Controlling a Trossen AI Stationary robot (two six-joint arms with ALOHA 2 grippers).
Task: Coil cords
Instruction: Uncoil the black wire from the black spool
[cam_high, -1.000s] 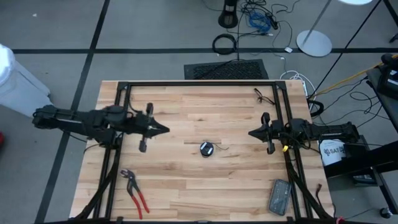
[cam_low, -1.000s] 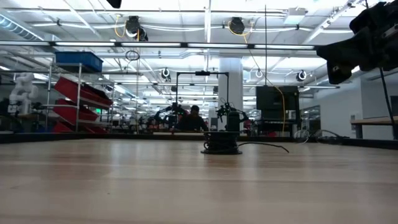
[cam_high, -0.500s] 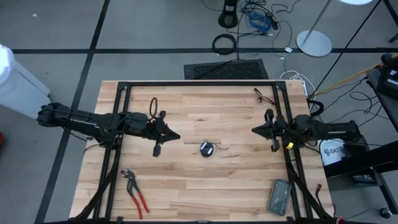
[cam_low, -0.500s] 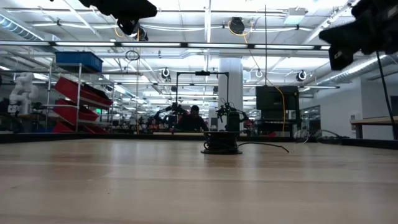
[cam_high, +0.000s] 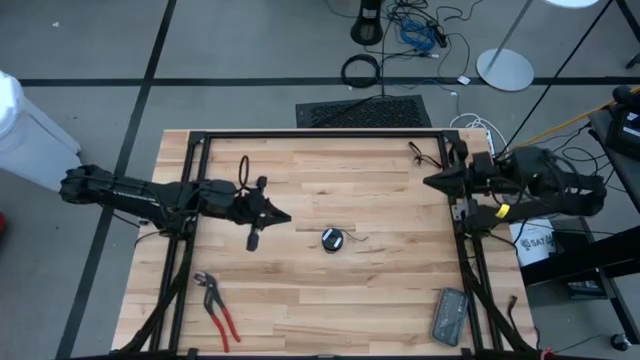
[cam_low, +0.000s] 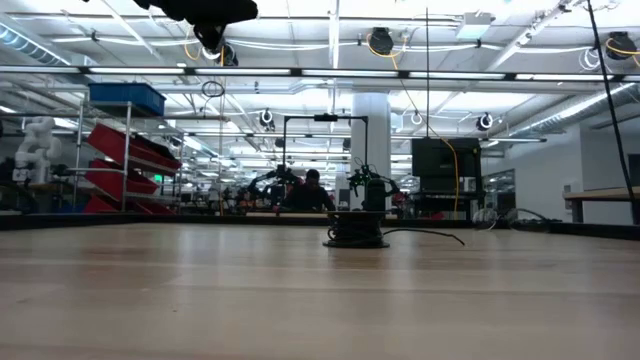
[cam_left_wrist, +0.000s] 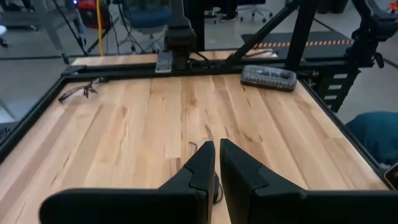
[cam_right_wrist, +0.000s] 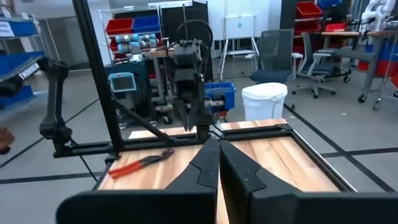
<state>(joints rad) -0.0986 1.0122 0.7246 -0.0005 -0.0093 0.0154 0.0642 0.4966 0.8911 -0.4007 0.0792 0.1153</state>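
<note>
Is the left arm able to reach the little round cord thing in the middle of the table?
Probably yes. The left tool hangs above the bare wood just beside the cord's puck, with nothing lying between them. Its fingers look nearly shut, so it would likely need to open first.

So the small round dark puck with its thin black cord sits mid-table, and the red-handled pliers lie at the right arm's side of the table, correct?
Not quite. The small round dark puck with its thin black cord does sit mid-table, but the red-handled pliers lie at the left arm's side, near the table's front corner. The high view shows it.
</note>
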